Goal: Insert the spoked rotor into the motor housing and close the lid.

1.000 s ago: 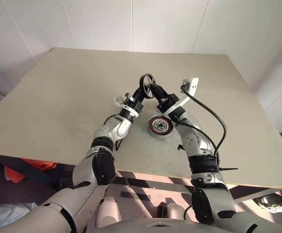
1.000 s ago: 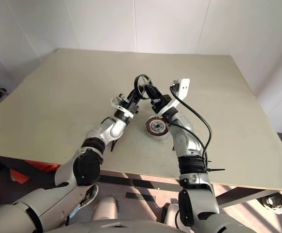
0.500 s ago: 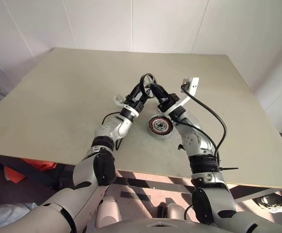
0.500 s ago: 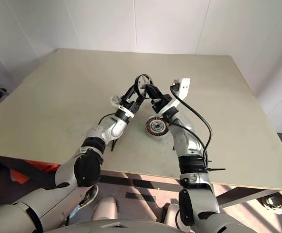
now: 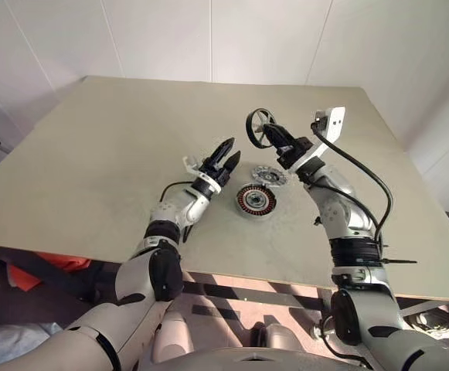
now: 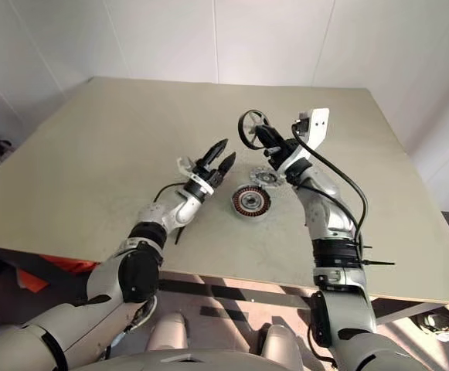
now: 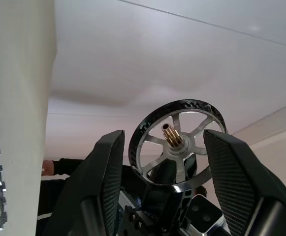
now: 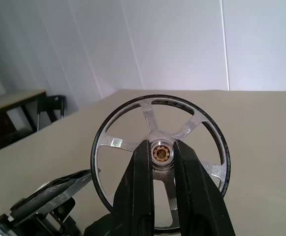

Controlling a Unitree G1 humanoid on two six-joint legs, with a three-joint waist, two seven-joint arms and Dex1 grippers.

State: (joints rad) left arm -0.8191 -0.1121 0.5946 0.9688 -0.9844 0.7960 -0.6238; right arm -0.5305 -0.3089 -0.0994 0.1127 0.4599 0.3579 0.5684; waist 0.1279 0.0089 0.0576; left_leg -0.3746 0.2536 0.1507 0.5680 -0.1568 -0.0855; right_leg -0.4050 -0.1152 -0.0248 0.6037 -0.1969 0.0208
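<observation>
Step in hand: rotor insertion, not yet done. Right gripper has jaws pinched on the hub of the black-rimmed, silver-spoked rotor, held in the air up and behind the round silver motor housing w/ copper windings, which sits on the beige table. Flat grey slotted lid lies just behind the housing. Left gripper is just left of the housing, jaws spread, empty. Next, by my read: tip rotor flat, centre over housing, lower straight in. No readable brands or writing.
</observation>
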